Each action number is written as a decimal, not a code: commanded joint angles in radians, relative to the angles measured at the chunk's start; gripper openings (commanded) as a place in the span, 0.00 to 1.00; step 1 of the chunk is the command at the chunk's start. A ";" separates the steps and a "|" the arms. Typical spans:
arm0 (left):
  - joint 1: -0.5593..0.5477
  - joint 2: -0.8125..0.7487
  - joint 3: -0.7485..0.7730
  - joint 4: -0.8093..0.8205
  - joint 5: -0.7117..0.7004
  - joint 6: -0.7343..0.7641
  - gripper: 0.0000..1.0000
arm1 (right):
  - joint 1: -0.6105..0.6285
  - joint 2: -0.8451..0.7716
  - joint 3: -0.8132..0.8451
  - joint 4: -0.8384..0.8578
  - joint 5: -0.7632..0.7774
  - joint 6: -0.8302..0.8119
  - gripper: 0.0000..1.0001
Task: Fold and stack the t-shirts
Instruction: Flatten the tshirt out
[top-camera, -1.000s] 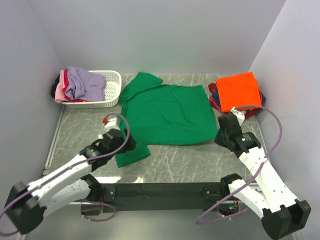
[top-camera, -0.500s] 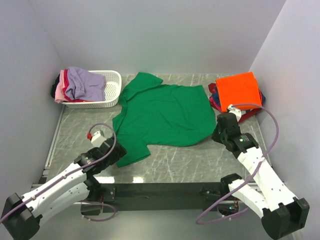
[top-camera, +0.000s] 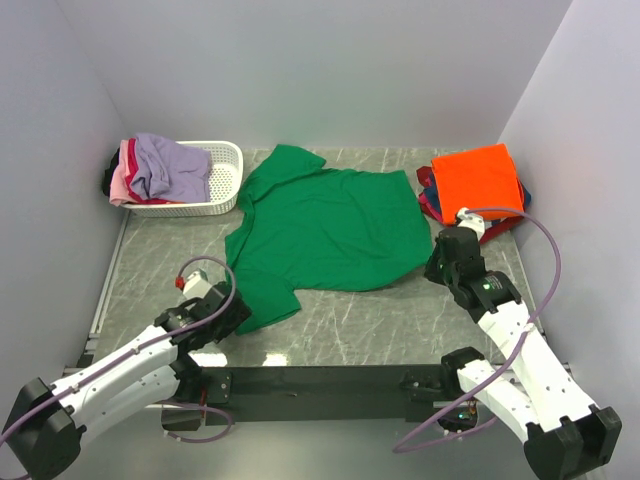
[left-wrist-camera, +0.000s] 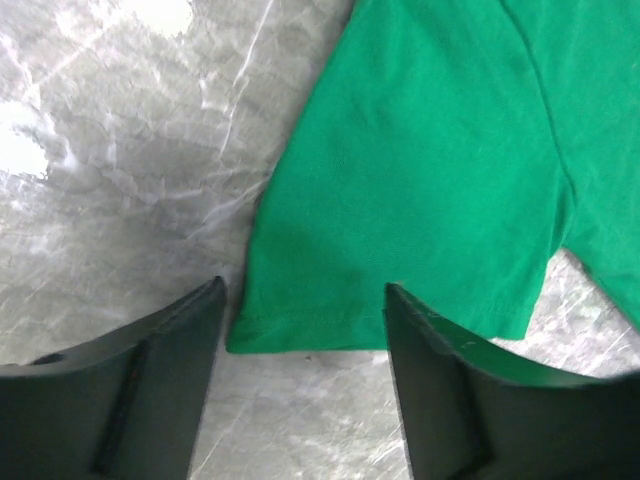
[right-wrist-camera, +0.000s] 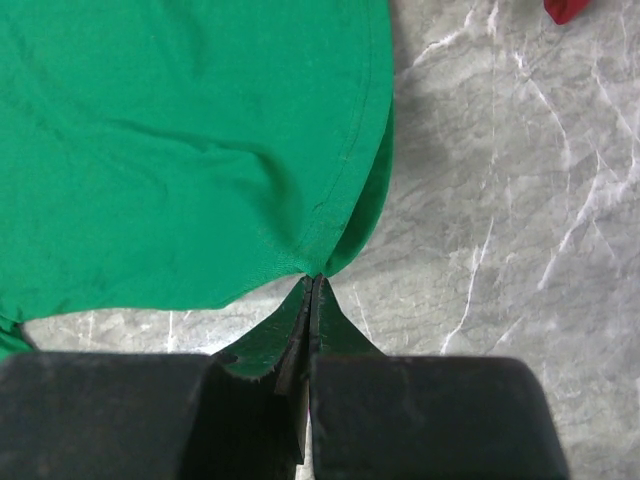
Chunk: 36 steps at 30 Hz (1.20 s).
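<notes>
Green cotton short-sleeved t-shirt (top-camera: 330, 230), one, spread flat mid-desk. I read its long axis as running left to right, with the collar toward the left edge and the hem toward the right. One sleeve points to the far edge and the other to the near edge.

Left gripper (left-wrist-camera: 300, 300), one. Its fingers are spread wide, grasping nothing. The near sleeve's cuff lies directly ahead of them and just between the tips, so this arm is the nearer one to that sleeve. A short push forward should put the cuff inside the jaws, as I judge it.

Right gripper (right-wrist-camera: 312, 285), one. It is clenched on the shirt's near hem corner, toward the right edge. The cloth puckers into the closed tips.

Orange folded t-shirt (top-camera: 480, 180), one, tops the stack in the far right corner. Under it I count a red t-shirt (top-camera: 433, 208) and a navy t-shirt (top-camera: 423, 180), with only their edges showing.

White slotted plastic basket (top-camera: 228, 175), one, in the far left corner. It holds a crumpled lavender t-shirt (top-camera: 170, 165) and a pink t-shirt (top-camera: 122, 180). A dark cloth beside them I cannot identify.

Grey marbled desk top (top-camera: 380, 320), one.

Arms: two.
</notes>
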 joint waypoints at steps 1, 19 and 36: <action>-0.007 0.009 -0.016 -0.021 0.027 -0.025 0.68 | 0.005 -0.022 0.004 0.045 0.003 -0.018 0.00; -0.005 -0.115 -0.039 -0.035 0.044 -0.019 0.00 | 0.008 -0.048 0.004 0.021 0.028 -0.011 0.00; -0.008 -0.410 0.096 -0.177 0.128 -0.019 0.01 | 0.005 -0.184 0.085 -0.142 -0.003 0.051 0.00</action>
